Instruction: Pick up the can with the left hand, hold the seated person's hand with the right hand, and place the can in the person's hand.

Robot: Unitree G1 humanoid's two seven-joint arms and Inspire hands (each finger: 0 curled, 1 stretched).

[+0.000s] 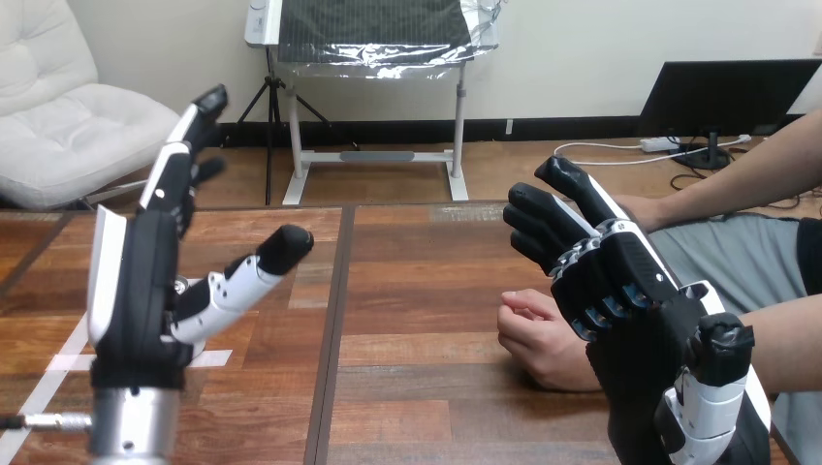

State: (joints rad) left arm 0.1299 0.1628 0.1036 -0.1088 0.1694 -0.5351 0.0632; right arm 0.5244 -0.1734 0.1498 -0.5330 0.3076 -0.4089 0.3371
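Head view showed us the person's hand (538,341) fisted on the worktop (417,286), our right hand (628,281) just beside it, loosely open and empty, our left hand (136,286) well apart, spread empty; we judged a slow, gentle wrap best.

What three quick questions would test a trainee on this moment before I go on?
1. True or false: the left hand is curled round a can.
2. Pick one: the person's hand rests A) on the table, B) in the left hand's palm, C) on a tray.
3. Short answer: are the right hand's fingers curled round the person's hand?

Key
1. False: its fingers are straight and hold nothing.
2. A.
3. No: the right hand is raised beside the person's hand with relaxed fingers, not closed round it.
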